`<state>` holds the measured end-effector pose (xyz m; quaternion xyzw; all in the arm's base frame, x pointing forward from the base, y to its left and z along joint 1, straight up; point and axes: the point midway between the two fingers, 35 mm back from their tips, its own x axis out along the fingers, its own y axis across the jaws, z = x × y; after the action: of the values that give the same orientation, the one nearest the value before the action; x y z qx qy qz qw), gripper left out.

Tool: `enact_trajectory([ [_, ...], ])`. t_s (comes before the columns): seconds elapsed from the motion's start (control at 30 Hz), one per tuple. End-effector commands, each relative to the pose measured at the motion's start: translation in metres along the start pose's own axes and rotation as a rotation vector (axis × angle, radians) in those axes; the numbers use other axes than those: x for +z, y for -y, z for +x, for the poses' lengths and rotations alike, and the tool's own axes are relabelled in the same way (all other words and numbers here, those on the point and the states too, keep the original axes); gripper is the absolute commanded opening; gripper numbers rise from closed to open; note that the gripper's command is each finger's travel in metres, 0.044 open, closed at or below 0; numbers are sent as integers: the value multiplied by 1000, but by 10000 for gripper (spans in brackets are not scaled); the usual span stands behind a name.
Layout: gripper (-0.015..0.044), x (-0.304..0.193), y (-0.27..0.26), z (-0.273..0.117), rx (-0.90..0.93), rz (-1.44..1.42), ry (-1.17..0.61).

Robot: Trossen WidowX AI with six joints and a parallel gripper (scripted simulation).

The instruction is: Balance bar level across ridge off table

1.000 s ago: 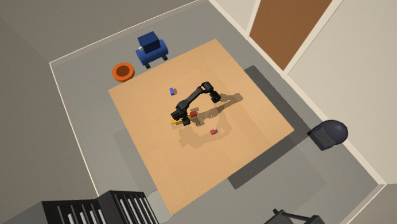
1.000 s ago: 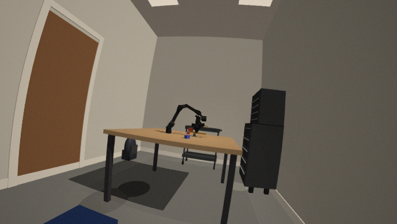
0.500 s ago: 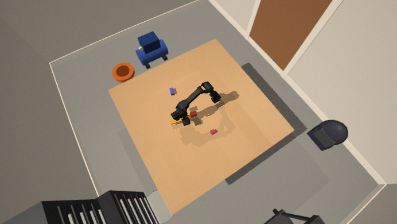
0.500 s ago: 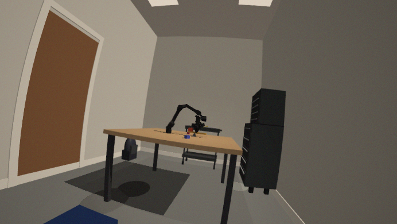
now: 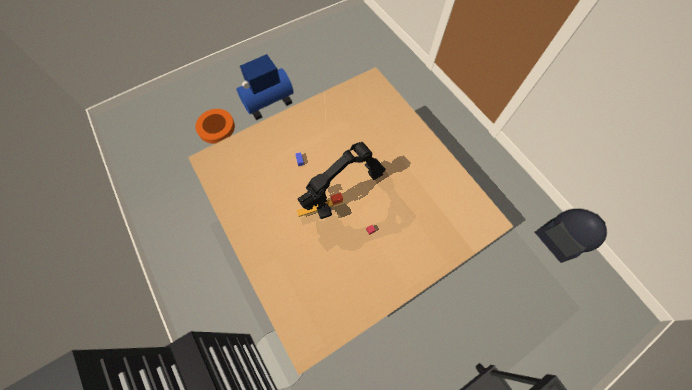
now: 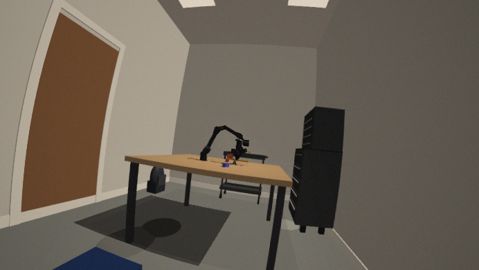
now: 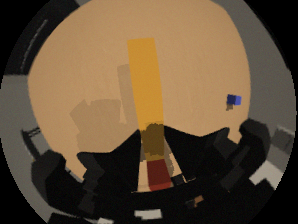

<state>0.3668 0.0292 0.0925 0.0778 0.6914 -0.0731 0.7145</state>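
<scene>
I am holding my gripper low over the yellow bar, with one finger standing on each side of it. The fingers are partly open and are clamping the bar. The bar is running lengthwise out from between them, and its shadow is falling beside it on the wooden table. Under the bar, a small dark grey ridge is showing in the exterior view. The bar is looking close to level there, but I cannot tell whether it is exactly so.

A red block is sitting at the bar's end nearer my arm's base; I cannot tell whether the two are touching. A blue block is lying on the table, apart from the bar on one side. A small pinkish-red block is lying on the bar's other side, also apart from it. Well away from the bar, beyond the table's edge, a blue air compressor is standing on the floor.
</scene>
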Motion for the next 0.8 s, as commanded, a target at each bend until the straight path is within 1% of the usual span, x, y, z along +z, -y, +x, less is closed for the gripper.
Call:
enact_trajectory([
  [0.0,185,0,0,0,0,0,0],
  [0.37,185,0,0,0,0,0,0],
  [0.67,421,0,0,0,0,0,0],
  [0.7,440,0,0,0,0,0,0],
  [0.77,440,0,0,0,0,0,0],
])
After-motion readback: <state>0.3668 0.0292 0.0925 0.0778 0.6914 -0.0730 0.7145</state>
